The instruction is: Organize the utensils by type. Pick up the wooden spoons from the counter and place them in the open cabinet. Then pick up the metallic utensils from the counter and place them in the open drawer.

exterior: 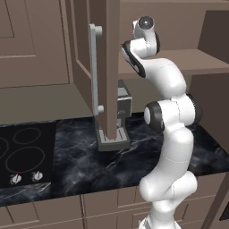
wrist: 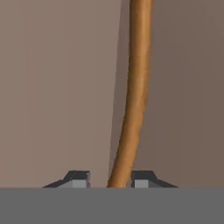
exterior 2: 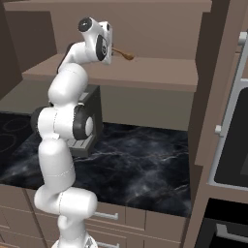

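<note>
The long orange-brown wooden spoon [wrist: 135, 87] runs off the hand view's top edge with its lower end lost between the dark fingertips [wrist: 78, 178], while in the right base view the white hand hides all but its small bowl [exterior 2: 127, 56] and a length of handle.

This is a home kitchen, rendered rather than filmed. A glossy black counter [exterior: 89, 165] with pale marble veining runs across the scene, with taupe base cupboards and drawer fronts below it. On the left a black glass cooktop [exterior: 24, 156] is set flush into the counter, showing ring markings and two small knobs near its front edge. Above, a wall cabinet [exterior: 105, 67] of the same taupe stands open, its panelled door carrying a long silver bar handle. On the far right a built-in oven [exterior 2: 232, 140] sits in a tall unit.
</note>
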Tool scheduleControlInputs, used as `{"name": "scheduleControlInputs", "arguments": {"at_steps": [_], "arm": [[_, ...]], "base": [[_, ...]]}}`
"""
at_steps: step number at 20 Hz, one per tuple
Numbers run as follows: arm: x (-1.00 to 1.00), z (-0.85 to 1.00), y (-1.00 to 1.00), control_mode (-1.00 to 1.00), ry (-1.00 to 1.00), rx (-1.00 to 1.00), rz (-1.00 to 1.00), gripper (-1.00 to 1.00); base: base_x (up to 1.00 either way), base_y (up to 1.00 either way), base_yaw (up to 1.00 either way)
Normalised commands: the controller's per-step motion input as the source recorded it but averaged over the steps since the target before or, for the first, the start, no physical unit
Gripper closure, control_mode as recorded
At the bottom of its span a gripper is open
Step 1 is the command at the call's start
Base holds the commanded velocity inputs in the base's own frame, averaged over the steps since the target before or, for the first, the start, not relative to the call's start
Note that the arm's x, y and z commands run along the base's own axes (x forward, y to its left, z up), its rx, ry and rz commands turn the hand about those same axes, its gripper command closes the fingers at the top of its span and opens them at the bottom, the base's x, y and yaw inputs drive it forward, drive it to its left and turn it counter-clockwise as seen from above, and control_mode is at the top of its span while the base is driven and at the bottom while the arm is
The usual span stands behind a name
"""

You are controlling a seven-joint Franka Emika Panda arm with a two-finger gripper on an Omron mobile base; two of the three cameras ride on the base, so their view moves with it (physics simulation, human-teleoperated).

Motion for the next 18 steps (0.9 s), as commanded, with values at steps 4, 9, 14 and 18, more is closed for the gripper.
{"name": "scheduleControlInputs", "arguments": {"at_steps": [4, 9, 14, 18], "arm": [[0.1, -0.09, 0.0, -1.0, 0.0, 0.0, 0.0, -1.0], [0.01, -0.07, 0.0, -1.0, -0.02, 0.0, 0.0, -1.0], [-0.52, -0.08, 0.0, -1.0, -0.04, 0.0, 0.01, -1.0], [-0.85, -0.02, 0.0, -1.0, 0.01, 0.05, -0.01, -1.0]], "base": [[0.0, 0.0, 0.0], [0.0, 0.0, 0.0], [0.0, 0.0, 0.0], [0.0, 0.0, 0.0]]}}
